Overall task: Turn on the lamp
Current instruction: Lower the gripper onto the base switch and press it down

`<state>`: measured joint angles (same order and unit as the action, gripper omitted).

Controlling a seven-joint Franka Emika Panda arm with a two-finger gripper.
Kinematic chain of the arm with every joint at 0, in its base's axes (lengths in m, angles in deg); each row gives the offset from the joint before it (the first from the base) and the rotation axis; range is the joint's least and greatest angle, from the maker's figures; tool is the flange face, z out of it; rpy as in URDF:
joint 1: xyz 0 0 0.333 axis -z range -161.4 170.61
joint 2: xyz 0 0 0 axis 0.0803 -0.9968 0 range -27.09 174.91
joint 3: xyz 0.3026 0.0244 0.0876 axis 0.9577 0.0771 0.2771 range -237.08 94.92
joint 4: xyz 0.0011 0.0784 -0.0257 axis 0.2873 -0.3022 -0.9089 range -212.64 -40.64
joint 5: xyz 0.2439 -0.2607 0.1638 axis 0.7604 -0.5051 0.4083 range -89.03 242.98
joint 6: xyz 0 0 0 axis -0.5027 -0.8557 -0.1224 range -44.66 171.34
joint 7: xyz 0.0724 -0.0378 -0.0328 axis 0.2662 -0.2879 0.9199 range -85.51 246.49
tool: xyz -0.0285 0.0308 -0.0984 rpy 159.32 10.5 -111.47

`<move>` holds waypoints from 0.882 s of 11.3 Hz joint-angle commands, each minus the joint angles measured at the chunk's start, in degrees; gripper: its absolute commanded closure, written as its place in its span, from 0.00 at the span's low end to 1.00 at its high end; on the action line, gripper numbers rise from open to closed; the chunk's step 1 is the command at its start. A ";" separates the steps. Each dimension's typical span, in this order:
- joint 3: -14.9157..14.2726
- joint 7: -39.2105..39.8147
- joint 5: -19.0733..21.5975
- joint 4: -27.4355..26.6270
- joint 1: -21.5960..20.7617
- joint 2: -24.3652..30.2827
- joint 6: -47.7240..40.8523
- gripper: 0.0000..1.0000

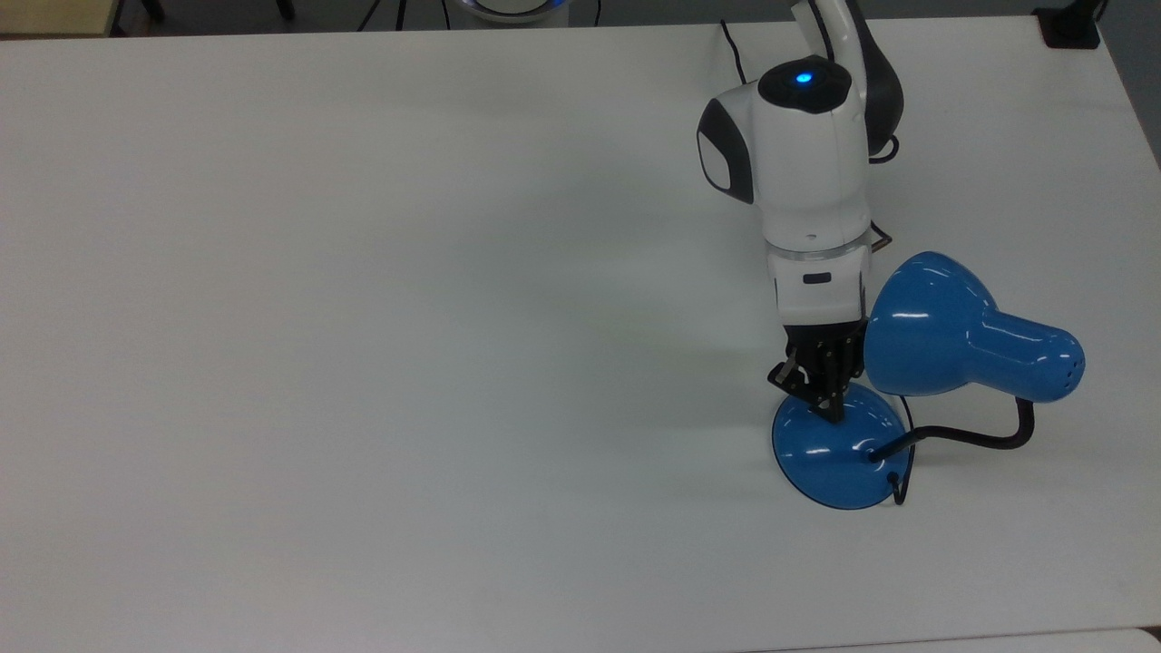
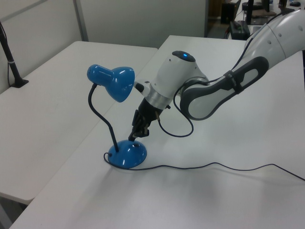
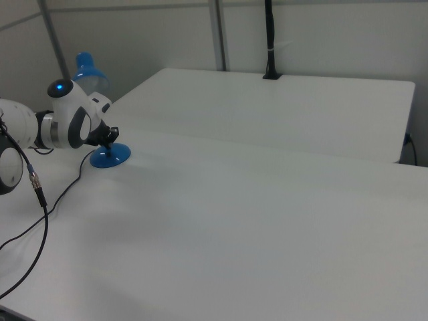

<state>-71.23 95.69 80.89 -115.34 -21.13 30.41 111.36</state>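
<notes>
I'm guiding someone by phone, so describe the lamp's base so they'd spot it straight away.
On the white table, near the top view's right edge, the gripper points down at the lamp. Its base is the glossy blue dome lying flat under the fingertips, with a black neck rising from it.

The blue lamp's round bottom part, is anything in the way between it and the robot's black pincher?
Nothing visible stands between them. The black two-finger gripper hangs right at the top of the glossy blue desk lamp's round domed base, with its bell-shaped shade off to the top view's right.
</notes>
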 commanded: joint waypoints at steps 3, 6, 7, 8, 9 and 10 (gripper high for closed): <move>-1.43 0.09 1.27 -3.83 -1.25 1.93 0.81 1.00; -1.43 0.09 1.18 -3.92 -1.25 1.14 0.81 1.00; -1.43 0.01 1.00 -3.74 -1.25 0.35 0.81 1.00; -1.43 0.01 0.83 -3.48 -1.34 -0.26 0.90 1.00; -1.52 0.01 0.74 -3.39 -2.12 -0.97 0.98 1.00; -1.60 0.09 0.74 -3.39 -2.22 -1.06 0.98 1.00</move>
<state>-71.33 95.70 80.89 -116.29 -21.24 30.39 111.39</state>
